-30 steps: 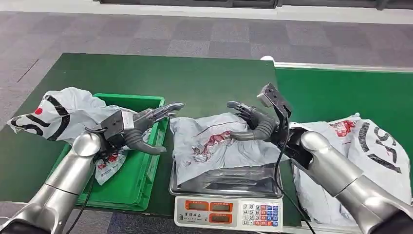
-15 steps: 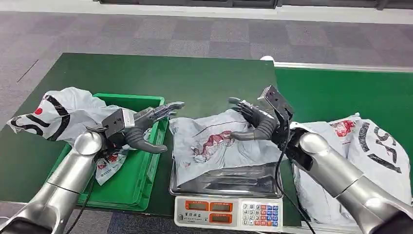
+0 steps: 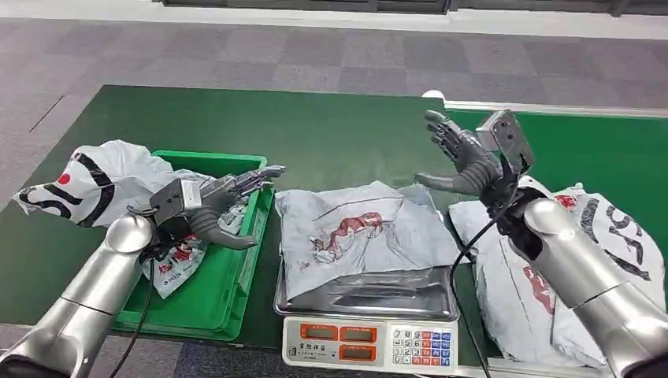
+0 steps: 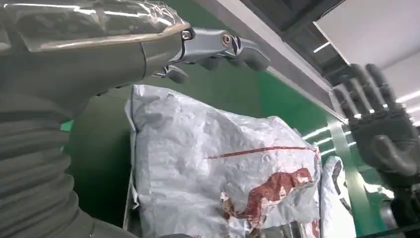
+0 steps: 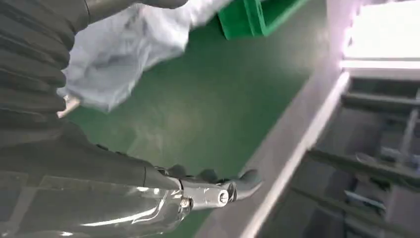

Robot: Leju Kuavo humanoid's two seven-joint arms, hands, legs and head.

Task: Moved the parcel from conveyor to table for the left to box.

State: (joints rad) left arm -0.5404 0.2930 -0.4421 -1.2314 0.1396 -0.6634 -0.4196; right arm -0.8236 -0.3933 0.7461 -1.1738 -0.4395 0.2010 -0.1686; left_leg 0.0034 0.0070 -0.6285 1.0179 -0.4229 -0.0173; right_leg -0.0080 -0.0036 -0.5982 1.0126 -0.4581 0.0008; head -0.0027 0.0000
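Parcel lies flat on scale pan, tabletop centre, free of both hands. Judged step: right-hand delivery done, handover to left.

Right hand raised at 1 o'clock from parcel, fingers spread, holding nothing.

Left hand hovers at 9 o'clock beside parcel, above green crate rim, fingers extended, empty.

Next move likely calls for left hand to reach over parcel edge, close on crumpled bag film, carry into crate.

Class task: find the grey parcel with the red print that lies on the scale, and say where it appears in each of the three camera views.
Head view: parcel at centre, on the scale.
Left wrist view: parcel fills the lower middle.
Right wrist view: crumpled grey plastic, probably it.
Shared landmark: green bin.
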